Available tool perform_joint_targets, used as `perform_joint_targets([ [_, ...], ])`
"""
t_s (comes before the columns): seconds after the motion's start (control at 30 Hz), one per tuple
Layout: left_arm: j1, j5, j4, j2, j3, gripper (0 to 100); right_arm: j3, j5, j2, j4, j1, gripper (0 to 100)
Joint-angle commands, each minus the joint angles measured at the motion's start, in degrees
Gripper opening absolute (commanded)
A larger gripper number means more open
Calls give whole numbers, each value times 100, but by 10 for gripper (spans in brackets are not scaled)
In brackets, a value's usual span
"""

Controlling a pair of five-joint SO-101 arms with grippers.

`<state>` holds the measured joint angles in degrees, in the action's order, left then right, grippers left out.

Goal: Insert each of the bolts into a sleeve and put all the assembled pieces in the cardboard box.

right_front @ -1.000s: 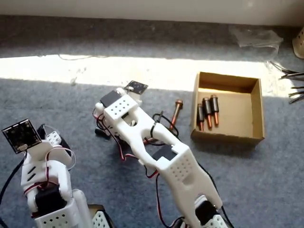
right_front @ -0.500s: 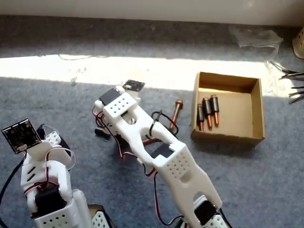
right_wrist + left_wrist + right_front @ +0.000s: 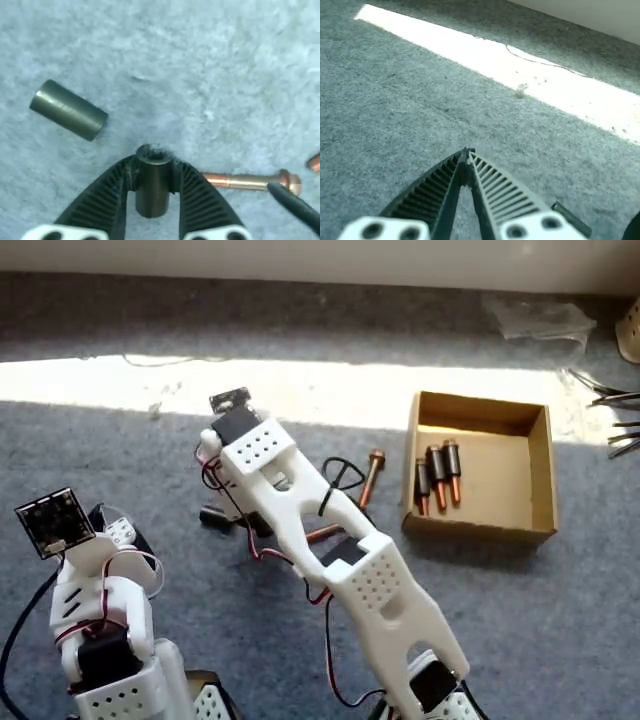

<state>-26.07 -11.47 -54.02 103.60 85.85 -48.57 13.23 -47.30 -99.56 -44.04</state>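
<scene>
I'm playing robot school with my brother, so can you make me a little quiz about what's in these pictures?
1. How many assembled pieces lie in the cardboard box?
2. True or false: the left gripper is shut with nothing in it.
3. What is the right gripper shut on? A) a nut B) a sleeve C) nothing

Key: 1. three; 2. true; 3. B
</scene>
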Motion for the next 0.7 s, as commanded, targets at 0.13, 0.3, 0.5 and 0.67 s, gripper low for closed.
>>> perform_joint_targets([
  [0.13,347,44,290,57,48,13,-497,-1152,1262,-136,576,4],
  [0.3,400,53,273,57,48,13,-338,-1653,2299,-136,585,4],
  [0.5,629,53,264,57,48,14,277,-2048,3459,-136,585,4],
  [0.67,1279,642,255,57,57,11,690,-2040,4541,-136,593,4],
])
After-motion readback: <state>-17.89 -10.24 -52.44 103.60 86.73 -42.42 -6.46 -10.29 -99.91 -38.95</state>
